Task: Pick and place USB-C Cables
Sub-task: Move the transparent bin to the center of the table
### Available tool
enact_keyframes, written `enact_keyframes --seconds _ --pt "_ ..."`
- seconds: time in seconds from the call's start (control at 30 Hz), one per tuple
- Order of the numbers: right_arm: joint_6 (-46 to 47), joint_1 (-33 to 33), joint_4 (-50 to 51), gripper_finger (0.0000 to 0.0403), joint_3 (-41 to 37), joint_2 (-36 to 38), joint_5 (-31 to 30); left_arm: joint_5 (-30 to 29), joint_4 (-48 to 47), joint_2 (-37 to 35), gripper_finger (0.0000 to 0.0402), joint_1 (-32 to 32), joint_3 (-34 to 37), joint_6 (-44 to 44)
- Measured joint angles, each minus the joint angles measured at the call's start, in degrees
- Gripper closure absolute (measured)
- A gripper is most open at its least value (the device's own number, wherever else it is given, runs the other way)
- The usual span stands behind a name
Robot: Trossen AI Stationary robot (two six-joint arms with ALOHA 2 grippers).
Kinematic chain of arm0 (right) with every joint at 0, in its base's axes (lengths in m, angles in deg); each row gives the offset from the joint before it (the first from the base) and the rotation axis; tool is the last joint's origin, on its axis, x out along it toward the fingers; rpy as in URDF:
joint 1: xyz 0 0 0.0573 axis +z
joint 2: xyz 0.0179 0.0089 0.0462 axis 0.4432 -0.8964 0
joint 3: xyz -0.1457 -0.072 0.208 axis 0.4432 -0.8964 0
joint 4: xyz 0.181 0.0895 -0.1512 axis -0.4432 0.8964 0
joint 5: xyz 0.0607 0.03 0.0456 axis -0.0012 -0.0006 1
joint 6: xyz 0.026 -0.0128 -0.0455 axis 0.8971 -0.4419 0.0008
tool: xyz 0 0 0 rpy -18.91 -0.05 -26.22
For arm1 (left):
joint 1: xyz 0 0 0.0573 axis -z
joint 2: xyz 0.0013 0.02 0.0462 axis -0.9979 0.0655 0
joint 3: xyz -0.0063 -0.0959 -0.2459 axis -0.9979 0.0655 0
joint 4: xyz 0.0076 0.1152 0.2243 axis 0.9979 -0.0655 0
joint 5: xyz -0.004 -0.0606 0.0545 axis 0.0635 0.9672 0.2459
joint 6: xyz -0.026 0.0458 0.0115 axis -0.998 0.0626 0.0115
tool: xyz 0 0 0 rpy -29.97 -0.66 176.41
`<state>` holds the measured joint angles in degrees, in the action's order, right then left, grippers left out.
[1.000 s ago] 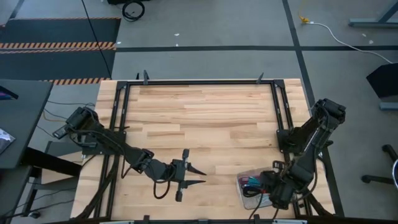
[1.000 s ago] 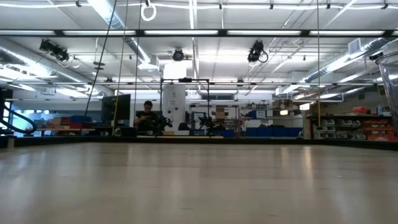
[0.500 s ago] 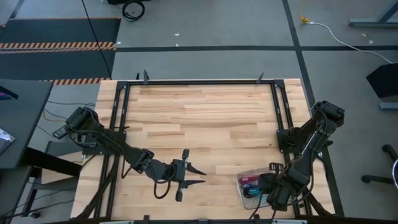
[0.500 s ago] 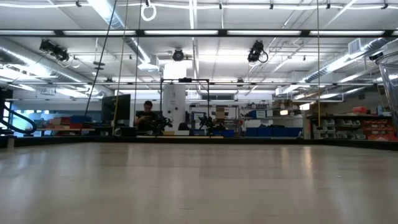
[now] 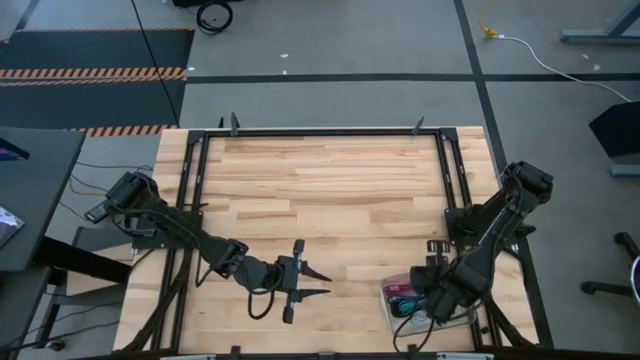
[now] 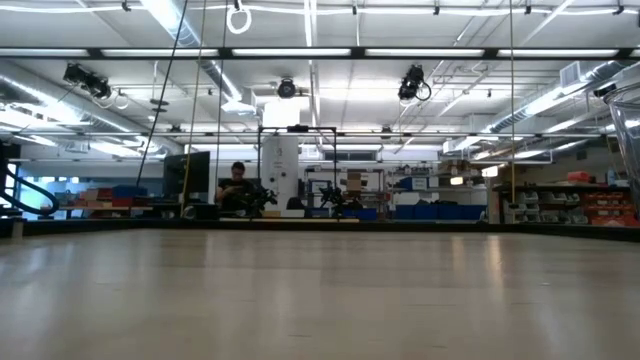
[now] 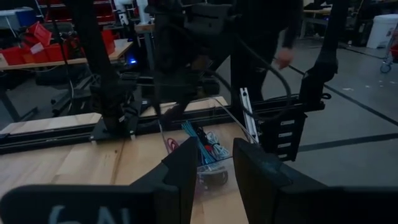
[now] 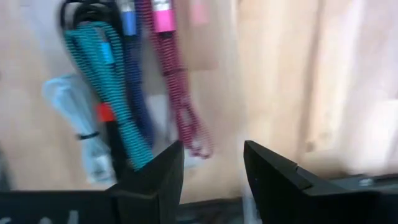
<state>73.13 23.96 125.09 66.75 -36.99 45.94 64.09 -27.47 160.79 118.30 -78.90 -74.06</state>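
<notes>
My right jaws (image 5: pixel 418 296) were already over the tray (image 5: pixel 392 312) and have moved toward its back edge in the last second — open, a clear gap between the fingers, nothing held — so I judge the first pick is about to start, no cable lifted yet. The tray sits at the near right corner of the tabletop (image 5: pixel 320 190) with the cables (image 8: pixel 134 81) bundled inside — teal, blue, maroon and a pale one side by side. Left jaws (image 5: pixel 322 284) wait open and empty at the near middle.
</notes>
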Motion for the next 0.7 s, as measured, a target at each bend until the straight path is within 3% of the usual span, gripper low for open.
enact_keyframes --seconds 0.2,0.7 --pt "-3.4 -3.2 0.1 0.0229 0.0 0.0 -5.9 0.0 -0.5 0.0 0.029 0.0 0.0 0.0" --pt "-4.8 -6.2 -2.9 0.0247 -0.3 0.0 0.2 0.0 0.2 0.0 0.029 0.0 0.0 -1.2"
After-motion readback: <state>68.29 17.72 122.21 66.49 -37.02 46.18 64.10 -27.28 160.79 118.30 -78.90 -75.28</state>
